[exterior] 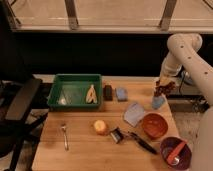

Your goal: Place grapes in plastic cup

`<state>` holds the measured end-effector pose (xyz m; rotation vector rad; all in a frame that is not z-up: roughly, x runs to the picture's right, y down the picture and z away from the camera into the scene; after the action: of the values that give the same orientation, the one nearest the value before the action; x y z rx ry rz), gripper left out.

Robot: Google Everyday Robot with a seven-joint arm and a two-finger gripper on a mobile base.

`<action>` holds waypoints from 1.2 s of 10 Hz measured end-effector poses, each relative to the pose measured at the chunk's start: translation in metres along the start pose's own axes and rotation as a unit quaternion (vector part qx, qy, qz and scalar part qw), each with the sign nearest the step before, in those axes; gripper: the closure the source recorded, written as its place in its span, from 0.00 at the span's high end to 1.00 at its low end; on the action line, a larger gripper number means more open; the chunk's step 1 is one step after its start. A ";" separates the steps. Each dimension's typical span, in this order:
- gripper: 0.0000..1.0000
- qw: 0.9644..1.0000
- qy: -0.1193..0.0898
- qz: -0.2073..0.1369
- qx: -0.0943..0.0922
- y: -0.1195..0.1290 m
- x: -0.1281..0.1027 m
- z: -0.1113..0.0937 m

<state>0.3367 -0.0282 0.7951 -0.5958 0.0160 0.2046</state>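
The gripper (164, 88) hangs directly above the plastic cup (158, 102), at the table's (85, 150) far right edge, with its jaws closed on the grapes (163, 90). The dark, lumpy bunch sits just over the cup's rim, so the drop looks like it runs straight down. The cup is pale blue, translucent, upright and narrow. The orange bowl (154, 125) stands just in front of the cup, smooth and wide, and 1 grey-blue cloth (133, 113) lies to the cup's left.

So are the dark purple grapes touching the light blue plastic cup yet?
Cannot tell. In the camera view the grapes, at the gripper, overlap the cup's rim; no gap or contact shows.
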 end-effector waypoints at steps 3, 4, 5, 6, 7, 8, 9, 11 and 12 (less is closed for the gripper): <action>0.00 1.000 -0.009 0.011 -0.011 -0.001 0.006 0.010; 0.01 1.000 -0.013 0.011 -0.014 -0.001 0.005 0.013; 0.07 1.000 -0.015 0.009 -0.017 0.000 0.002 0.016; 0.15 1.000 -0.016 0.008 -0.020 0.000 0.000 0.018; 0.25 1.000 -0.018 0.008 -0.023 0.001 -0.001 0.021; 0.35 0.999 -0.019 0.009 -0.028 0.002 -0.001 0.025; 0.45 0.999 -0.021 0.011 -0.032 0.004 0.000 0.029; 0.67 0.999 -0.023 0.015 -0.039 0.005 0.001 0.034; 0.73 0.999 -0.024 0.016 -0.041 0.005 0.002 0.035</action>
<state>0.3362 -0.0038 0.8208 -0.6719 -0.0299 0.2517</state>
